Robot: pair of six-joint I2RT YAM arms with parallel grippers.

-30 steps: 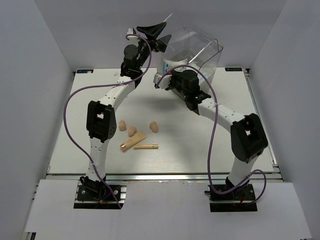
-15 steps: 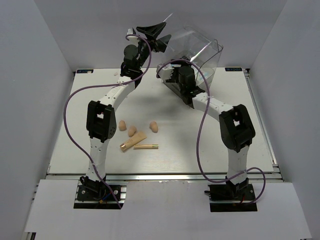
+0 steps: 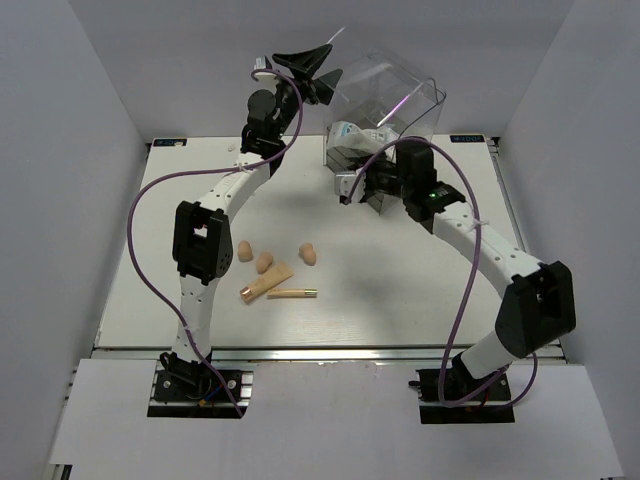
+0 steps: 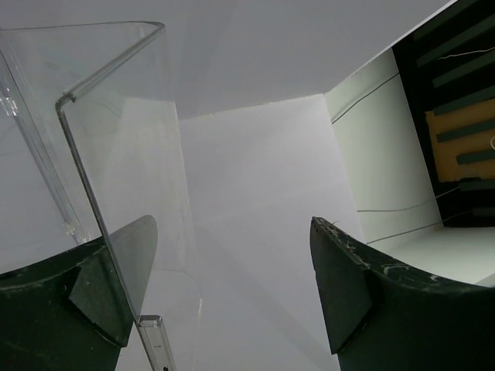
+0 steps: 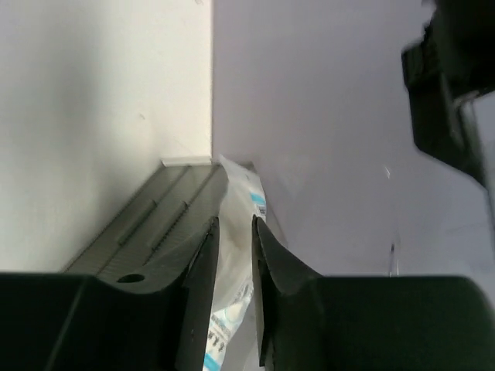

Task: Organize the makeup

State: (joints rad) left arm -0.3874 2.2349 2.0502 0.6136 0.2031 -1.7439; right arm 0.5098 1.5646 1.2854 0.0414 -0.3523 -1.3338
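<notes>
We are observing the right end effector (image 5: 233, 232) with its jaws standing narrow. A white blue-printed packet (image 5: 244, 189) is showing in the gap. We cannot tell whether the pads are pinching it or merely flanking it. In the top view the packet is lying against the lower left part of the clear drawer box (image 3: 400, 95), at the far side of the counter (image 3: 400, 300). We cannot tell whether it is fully inside.

The left end effector (image 4: 232, 232) is standing wide, raised at the box's upper corner. A clear wall edge (image 4: 124, 154) is passing between its jaws, close beside one finger and unclamped.

Hazards we are anticipating:
- If the packet is caught between the narrow jaws, any retreat is likely dragging it back out of the box.
- With the box unclamped, a push from the right arm is likely shifting or tipping it.

Three peach sponges (image 3: 264, 262), the beige tube (image 3: 268, 283) and the gold stick (image 3: 293, 293) are lying on the counter, well apart from the box and not yet sorted.
</notes>
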